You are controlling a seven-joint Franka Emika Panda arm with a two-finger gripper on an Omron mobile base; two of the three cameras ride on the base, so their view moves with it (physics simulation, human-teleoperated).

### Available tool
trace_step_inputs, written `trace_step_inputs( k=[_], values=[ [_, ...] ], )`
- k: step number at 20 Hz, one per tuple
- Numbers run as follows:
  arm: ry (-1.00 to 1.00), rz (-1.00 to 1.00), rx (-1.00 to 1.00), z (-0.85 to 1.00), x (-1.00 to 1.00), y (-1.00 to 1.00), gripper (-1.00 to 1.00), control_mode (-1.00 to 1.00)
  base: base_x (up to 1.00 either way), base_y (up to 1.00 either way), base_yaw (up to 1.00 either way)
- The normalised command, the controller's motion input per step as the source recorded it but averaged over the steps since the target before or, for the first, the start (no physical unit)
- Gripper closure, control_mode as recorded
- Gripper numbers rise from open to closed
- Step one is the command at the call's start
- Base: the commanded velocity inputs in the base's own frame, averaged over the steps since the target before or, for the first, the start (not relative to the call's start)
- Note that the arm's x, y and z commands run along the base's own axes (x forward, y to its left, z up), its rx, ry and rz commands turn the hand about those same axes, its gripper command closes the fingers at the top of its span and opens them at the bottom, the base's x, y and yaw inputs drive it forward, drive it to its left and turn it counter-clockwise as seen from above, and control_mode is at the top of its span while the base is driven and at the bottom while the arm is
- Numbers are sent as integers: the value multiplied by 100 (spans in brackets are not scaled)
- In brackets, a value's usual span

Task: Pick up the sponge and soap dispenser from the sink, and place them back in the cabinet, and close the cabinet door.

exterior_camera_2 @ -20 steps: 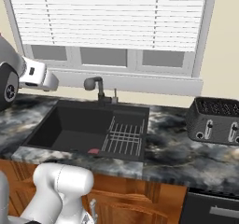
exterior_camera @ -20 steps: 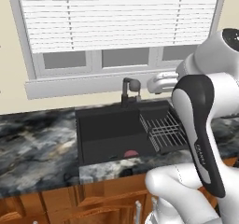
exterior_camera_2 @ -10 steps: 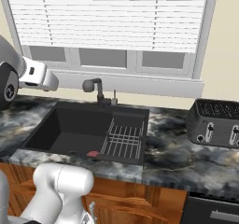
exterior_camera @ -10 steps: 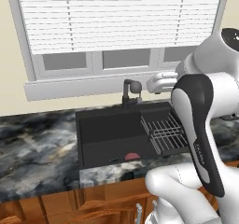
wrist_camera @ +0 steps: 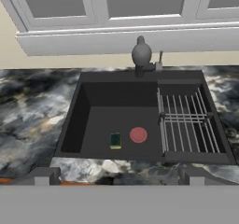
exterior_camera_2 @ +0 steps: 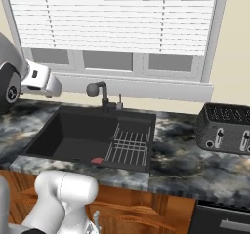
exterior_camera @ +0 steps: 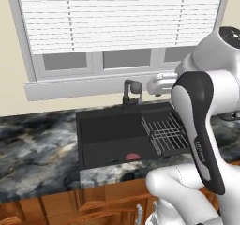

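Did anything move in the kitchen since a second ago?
Nothing was picked up or let go. The whole picture slid only a tiny bit, which is the cameras moving, not the things. The sponge still lies on the bottom of the sink, the wire rack is in its place, and the claw stays open and empty.

We see even, bright, flat rendered light with soft shadows; the sink (wrist_camera: 74,120) basin stays dark, edges look slightly coarse, and no glare.
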Motion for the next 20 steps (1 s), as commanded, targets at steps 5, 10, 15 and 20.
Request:
trace_step_inputs(
  k=[5, 10, 15, 20],
  values=[
    [11, 0, 0, -22, 0, -1, -100, -100, 0, 0, 0],
    [13, 0, 0, -24, 7, 0, -100, -100, 0, 0, 0],
    [13, 0, 0, -18, 5, -3, -100, -100, 0, 0, 0],
    [10, 0, 0, -26, 8, -1, -100, -100, 0, 0, 0]
  ],
)
